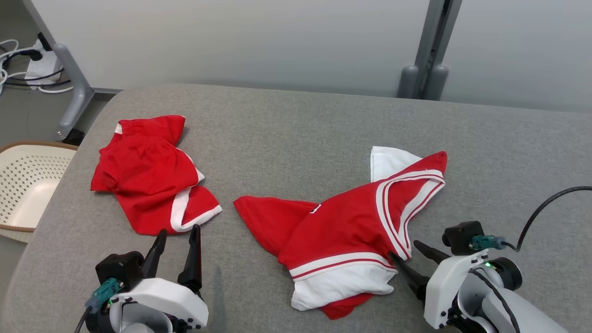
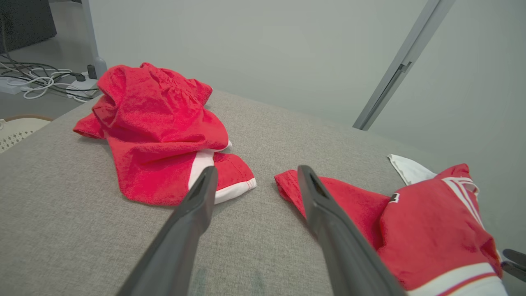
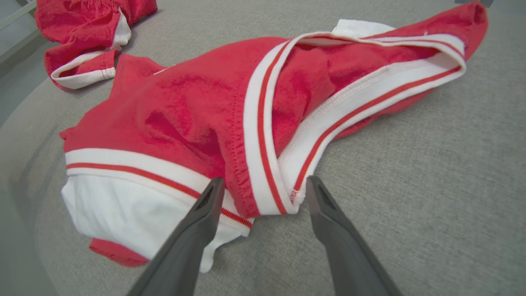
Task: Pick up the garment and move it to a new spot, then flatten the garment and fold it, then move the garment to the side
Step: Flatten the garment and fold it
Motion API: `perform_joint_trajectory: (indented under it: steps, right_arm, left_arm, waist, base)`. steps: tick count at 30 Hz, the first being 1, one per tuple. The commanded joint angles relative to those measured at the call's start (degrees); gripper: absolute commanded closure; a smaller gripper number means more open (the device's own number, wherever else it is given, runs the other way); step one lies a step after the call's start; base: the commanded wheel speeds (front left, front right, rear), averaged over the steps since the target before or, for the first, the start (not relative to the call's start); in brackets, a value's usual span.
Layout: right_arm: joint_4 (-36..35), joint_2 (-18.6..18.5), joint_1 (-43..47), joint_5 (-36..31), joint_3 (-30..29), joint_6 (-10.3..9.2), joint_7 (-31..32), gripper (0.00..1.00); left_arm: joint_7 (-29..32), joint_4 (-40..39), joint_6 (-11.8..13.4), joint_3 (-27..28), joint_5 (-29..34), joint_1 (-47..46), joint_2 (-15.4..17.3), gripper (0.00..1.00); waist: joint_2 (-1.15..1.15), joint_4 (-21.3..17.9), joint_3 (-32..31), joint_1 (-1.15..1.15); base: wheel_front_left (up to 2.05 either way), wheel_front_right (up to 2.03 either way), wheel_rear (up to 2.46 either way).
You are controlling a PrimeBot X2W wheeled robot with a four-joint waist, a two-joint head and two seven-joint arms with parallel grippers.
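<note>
Two red garments lie crumpled on the grey padded table (image 1: 296, 125). A red jersey with white striped trim (image 1: 342, 226) (image 3: 197, 102) (image 2: 427, 222) sits at centre right. Red shorts with white side panels (image 1: 148, 173) (image 2: 160, 135) (image 3: 82, 37) lie at the left. My right gripper (image 1: 404, 249) (image 3: 265, 180) is open, its tips straddling the jersey's striped corner near the front edge; whether they touch the cloth is unclear. Open and holding nothing, my left gripper (image 1: 179, 231) (image 2: 258, 169) hovers just in front of the shorts' lower hem.
A cream perforated basket (image 1: 27, 185) stands on the floor off the table's left edge. Cables and a power strip (image 1: 32, 64) lie at the far left. Grey partition posts (image 1: 428, 69) rise behind the table. Bare table surface stretches right of the jersey.
</note>
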Motion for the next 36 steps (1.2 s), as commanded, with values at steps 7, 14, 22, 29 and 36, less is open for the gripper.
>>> perform_joint_trajectory:
  steps: [7,14,22,29,36]
  right_arm:
    - [4.33,0.13,-2.49,-0.14,0.97,0.01,-1.89,1.00]
    - [3.78,-1.49,-2.90,2.02,-0.49,0.01,-5.46,1.00]
    - [-1.46,-10.25,-1.17,5.64,-6.80,0.01,-6.21,1.00]
    - [-3.04,-14.50,0.26,6.30,-8.64,0.01,-2.71,1.00]
    - [1.00,-16.01,-1.06,2.66,-10.86,0.01,-1.89,1.00]
  left_arm:
    - [-0.12,1.20,-1.38,1.60,1.49,1.01,-1.39,0.00]
    - [-0.12,1.96,-1.94,2.56,2.16,1.22,-1.68,0.00]
    - [-0.03,2.45,-2.20,2.52,2.25,1.45,-1.79,0.00]
    - [0.26,3.16,-2.41,2.25,2.10,0.67,-1.66,0.00]
    - [0.64,3.69,-2.70,1.80,2.27,-0.28,-1.58,0.00]
  waist:
    - [0.00,1.88,0.45,0.00]
    - [0.00,0.47,-0.03,0.00]
    - [0.00,-4.10,-0.21,0.00]
    - [0.00,-6.26,0.41,0.00]
    - [0.00,-7.17,1.22,0.00]
  base:
    - [0.00,0.00,0.00]
    - [0.00,0.00,0.00]
    - [0.00,0.00,0.00]
    - [0.00,0.00,0.00]
    - [0.00,0.00,0.00]
